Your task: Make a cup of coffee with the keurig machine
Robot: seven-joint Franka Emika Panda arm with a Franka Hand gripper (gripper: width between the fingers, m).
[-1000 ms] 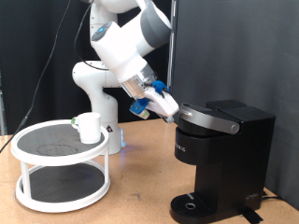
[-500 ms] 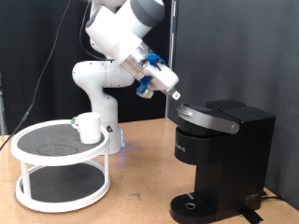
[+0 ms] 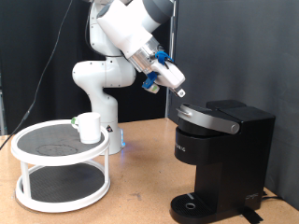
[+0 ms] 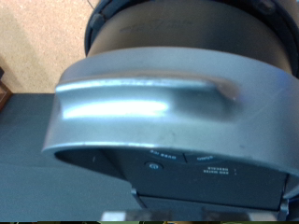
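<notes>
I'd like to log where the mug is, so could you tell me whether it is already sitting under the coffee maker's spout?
No, the mug stands on the top shelf of the round white rack, apart from the coffee maker.

- A white two-tier round rack point(image 3: 37, 161) with dark mesh shelves is standing at the exterior view's left, on the table.
- A wooden table point(image 3: 140, 187) is carrying everything and showing bare, light-brown surface across the middle.
- A black curtain point(image 3: 238, 51) is hanging behind as the backdrop.
- A dark cable point(image 3: 58, 47) is trailing down in front of the curtain at upper left.
</notes>
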